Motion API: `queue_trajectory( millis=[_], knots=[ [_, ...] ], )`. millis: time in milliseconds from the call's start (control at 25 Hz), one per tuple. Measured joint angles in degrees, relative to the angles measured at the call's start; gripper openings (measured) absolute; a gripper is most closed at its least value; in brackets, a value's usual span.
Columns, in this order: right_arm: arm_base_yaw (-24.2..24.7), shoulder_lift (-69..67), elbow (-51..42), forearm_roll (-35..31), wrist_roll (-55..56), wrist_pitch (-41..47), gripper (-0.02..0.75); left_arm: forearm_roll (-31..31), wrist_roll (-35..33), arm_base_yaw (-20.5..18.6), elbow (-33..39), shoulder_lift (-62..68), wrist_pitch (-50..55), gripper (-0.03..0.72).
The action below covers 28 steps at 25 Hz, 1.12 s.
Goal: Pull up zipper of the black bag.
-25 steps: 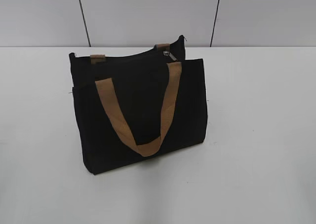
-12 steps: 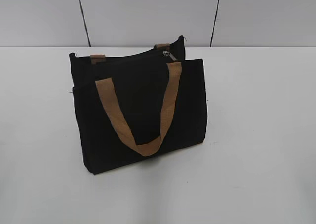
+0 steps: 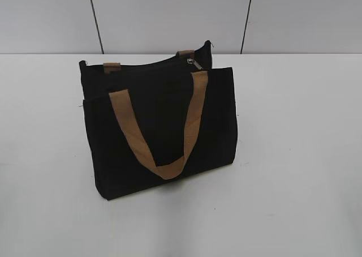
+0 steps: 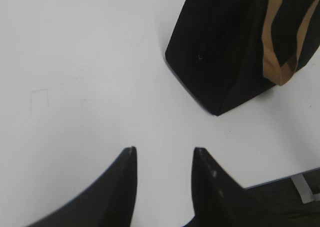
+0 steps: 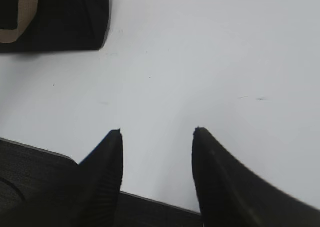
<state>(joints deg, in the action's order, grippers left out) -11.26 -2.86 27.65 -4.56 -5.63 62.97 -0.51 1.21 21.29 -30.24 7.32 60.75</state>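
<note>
The black bag point(image 3: 161, 127) stands upright on the white table, a tan handle hanging down its front. The zipper runs along its top edge, with the small silver pull tab point(image 3: 195, 63) near the right end. No gripper shows in the exterior view. In the left wrist view my left gripper point(image 4: 165, 149) is open and empty above bare table, with the bag point(image 4: 225, 47) far off at the upper right. In the right wrist view my right gripper point(image 5: 157, 131) is open and empty near the table's front edge, with the bag's corner point(image 5: 65, 17) at the upper left.
The white table point(image 3: 294, 155) stretches around the bag on all sides. A grey panelled wall stands behind it. The table's front edge point(image 5: 150, 199) shows just under the right gripper, and a table corner point(image 4: 280, 179) shows in the left wrist view.
</note>
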Motion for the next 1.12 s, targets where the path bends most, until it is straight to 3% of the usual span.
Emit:
queue_trajectory(
  millis=[280,480,840,1120],
  knots=[
    [0.2,0.0,0.0,0.0,0.06,0.0,0.36,0.05,-0.06,-1.24,0.0,0.0,0.0,0.248],
    [0.5,0.0,0.0,0.0,0.06,0.0,0.36,0.16,-0.06,-6.27,0.05,-1.32,0.0,0.242],
    [9.21,0.15,-0.05,0.06,0.06,-0.06,0.36,-0.14,-0.06,-16.02,0.05,-7.83,-0.01,0.241],
    [11.6,3.23,-0.05,0.01,0.06,-0.12,0.36,0.0,-0.06,-16.59,0.05,-7.83,-0.01,0.241]
  ],
)
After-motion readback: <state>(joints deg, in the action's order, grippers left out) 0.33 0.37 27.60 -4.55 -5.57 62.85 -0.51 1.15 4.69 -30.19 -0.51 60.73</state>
